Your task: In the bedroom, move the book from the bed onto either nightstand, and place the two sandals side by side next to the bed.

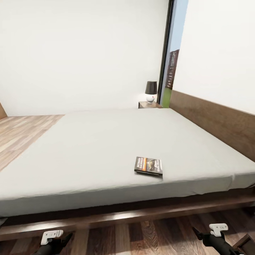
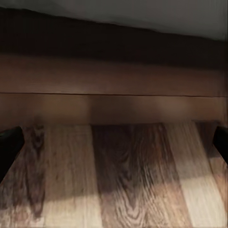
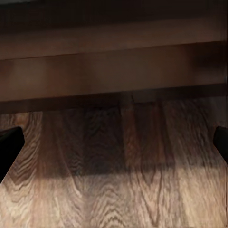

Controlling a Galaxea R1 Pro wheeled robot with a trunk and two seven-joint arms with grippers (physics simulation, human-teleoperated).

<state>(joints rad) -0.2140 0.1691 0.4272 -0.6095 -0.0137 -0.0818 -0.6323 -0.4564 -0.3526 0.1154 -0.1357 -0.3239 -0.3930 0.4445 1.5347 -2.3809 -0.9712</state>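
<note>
Head view: we face the bed (image 1: 106, 141) side-on, bare plank floor (image 1: 24, 131) beyond its left edge, nightstand (image 1: 148, 105) by the window; the book (image 1: 148, 165), dark with an orange band, lies flat near our edge | Left wrist: left gripper (image 2: 114, 142) fingers spread wide over planks before the bed base | Right wrist: right gripper (image 3: 114, 142) likewise wide.

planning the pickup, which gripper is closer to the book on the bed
Right. The right gripper sits low over the floor just below and right of the book; the left gripper is farther off to its left.
</note>
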